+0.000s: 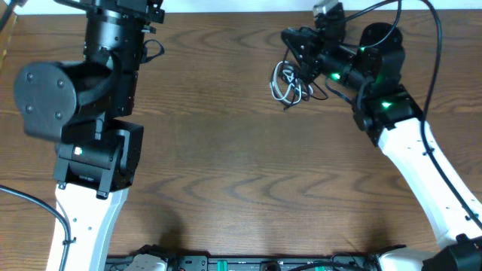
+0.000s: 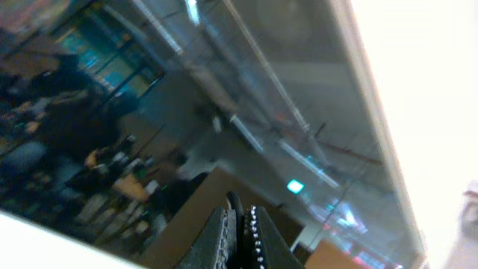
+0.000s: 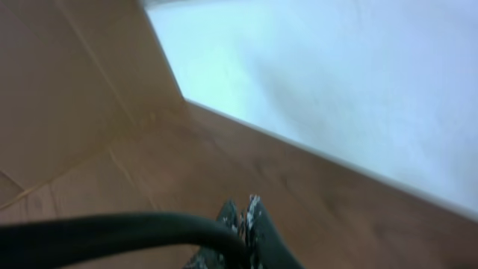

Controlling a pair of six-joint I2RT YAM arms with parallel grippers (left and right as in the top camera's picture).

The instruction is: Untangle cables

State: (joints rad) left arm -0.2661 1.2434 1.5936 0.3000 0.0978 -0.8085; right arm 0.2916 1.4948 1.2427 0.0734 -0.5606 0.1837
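Note:
The cables point(image 1: 288, 83), a small tangle of white and black cords, hang in the air over the back right of the table. My right gripper point(image 1: 295, 47) is just above and behind this bundle, pointing left. In the right wrist view the right gripper point(image 3: 246, 213) is shut, and a black cable point(image 3: 112, 228) runs out of the jaws to the left. My left gripper point(image 2: 237, 211) is shut and points up away from the table, far from the bundle. A thin dark stub shows at its tips; I cannot tell what it is.
The left arm's bulky black joints point(image 1: 71, 98) stand over the table's left side. The right arm point(image 1: 422, 165) reaches in from the front right. Thick black robot wires point(image 1: 435, 45) arc above the right arm. The wooden table point(image 1: 226, 150) ends at a back edge along the top.

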